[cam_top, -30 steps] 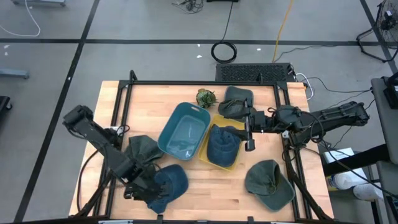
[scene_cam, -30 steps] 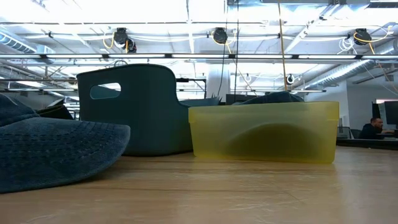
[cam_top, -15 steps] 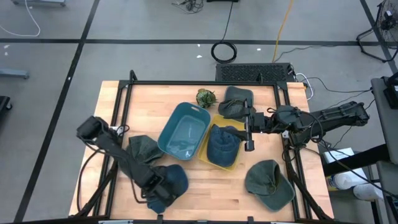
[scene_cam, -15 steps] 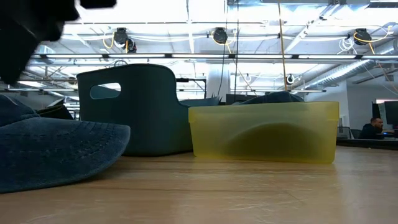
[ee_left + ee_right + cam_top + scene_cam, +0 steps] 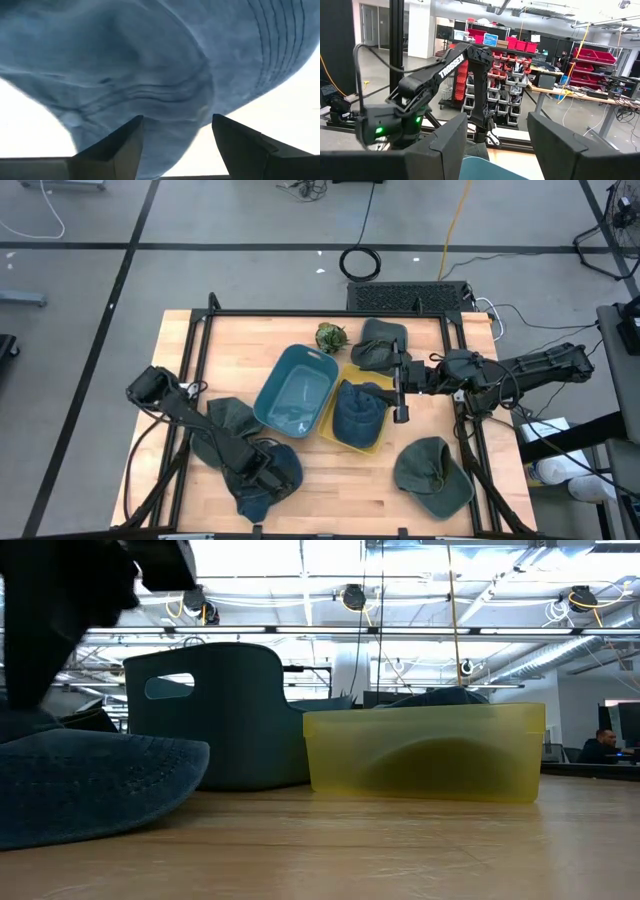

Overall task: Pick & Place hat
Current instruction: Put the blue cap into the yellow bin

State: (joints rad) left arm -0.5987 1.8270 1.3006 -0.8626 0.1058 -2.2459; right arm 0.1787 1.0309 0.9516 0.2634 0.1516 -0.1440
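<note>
A blue denim hat (image 5: 275, 482) lies on the table near its near edge, brim toward the low camera (image 5: 80, 780). My left gripper (image 5: 257, 469) is down over it, open; in the left wrist view (image 5: 177, 125) the two fingers stand on either side of a bulge of the hat's blue cloth (image 5: 170, 100). My right gripper (image 5: 398, 388) waits open above the far right corner of the yellow bin (image 5: 350, 448), which holds another blue hat (image 5: 357, 415). My left gripper comes at the blue hat from above, pointing down, with a fold of the crown (image 5: 172, 140) reaching between its open fingers (image 5: 120, 150). Whether the fingers touch the cloth I cannot tell. The hat lies flat on the table.
A teal bin (image 5: 295, 390) stands beside the yellow bin (image 5: 425, 750) mid-table. Green hats lie left of the teal bin (image 5: 228, 420), at the near right (image 5: 432, 475) and at the far side (image 5: 380, 345). A small plant (image 5: 330, 336) sits next to the far one.
My left gripper has moved toward the table's right, from beside the blue hat to over its crown, and has come down onto it; in the low view the arm has entered from the upper left. The hat has not moved.
</note>
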